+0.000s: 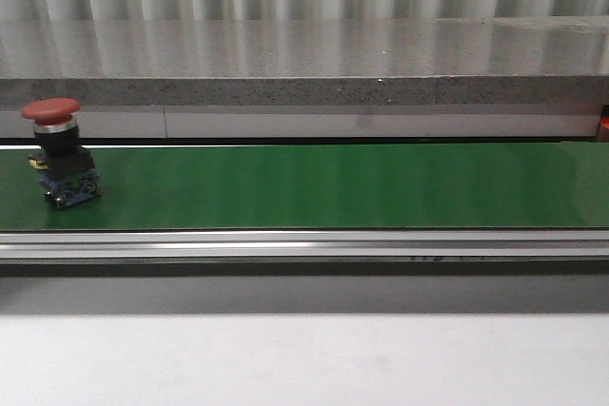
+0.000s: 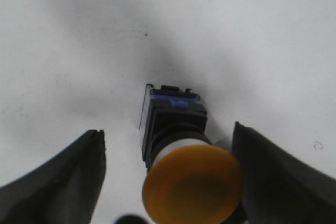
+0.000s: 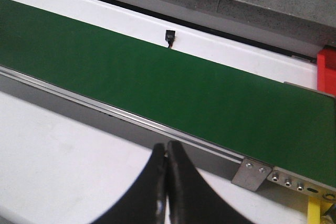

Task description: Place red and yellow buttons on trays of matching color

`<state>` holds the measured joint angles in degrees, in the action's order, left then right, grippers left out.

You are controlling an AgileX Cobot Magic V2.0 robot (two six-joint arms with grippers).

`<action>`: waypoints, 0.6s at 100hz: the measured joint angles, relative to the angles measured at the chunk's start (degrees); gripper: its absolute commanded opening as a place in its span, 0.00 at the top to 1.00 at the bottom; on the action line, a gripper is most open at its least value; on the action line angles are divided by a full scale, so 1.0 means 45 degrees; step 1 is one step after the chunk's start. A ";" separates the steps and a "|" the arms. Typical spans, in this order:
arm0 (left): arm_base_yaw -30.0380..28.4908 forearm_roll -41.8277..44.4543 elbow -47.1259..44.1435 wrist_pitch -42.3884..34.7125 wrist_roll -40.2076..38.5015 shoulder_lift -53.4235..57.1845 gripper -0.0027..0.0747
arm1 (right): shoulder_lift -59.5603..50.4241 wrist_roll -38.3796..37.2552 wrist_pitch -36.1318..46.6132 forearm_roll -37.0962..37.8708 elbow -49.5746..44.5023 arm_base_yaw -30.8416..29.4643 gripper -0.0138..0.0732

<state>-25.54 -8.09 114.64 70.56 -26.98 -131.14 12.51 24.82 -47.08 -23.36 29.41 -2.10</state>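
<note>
belt (image 1: 333,185): smooth green, slight sheen | rail (image 1: 304,245): brushed metal | ledge (image 1: 304,90): speckled stone | red button (image 1: 59,152): plastic, matt cap | table (image 1: 304,358): matt white

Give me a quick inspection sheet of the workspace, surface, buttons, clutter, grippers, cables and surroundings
Surface: green conveyor belt with metal rail, white table in front.
Job's things: red button upright at the belt's left end; yellow button on the white table; trays not clearly seen.
Clutter: nothing seen.
Grippers: left gripper open, fingers either side of the yellow button, contact unclear; right gripper shut, holding nothing, above the table by the rail.
Cables: nothing seen.
Surroundings: grey stone ledge, corrugated wall behind; small black sensor beside the belt.
</note>
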 measured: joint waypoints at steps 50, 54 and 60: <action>0.0000 -0.0036 0.1443 0.0052 0.1761 0.0386 0.75 | 0.0000 0.0000 0.0000 0.0000 0.0000 0.0000 0.92; 0.0000 -0.0036 0.1670 0.0052 0.2092 0.0562 0.75 | 0.0000 0.0000 0.0000 0.0000 0.0000 0.0000 0.92; 0.0000 -0.0036 0.1851 0.0052 0.2560 0.0934 0.75 | 0.0000 0.0000 0.0000 0.0000 0.0000 0.0000 0.92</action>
<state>-25.54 -8.25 122.98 70.80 -15.46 -126.94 12.51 24.82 -47.08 -23.36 29.41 -2.10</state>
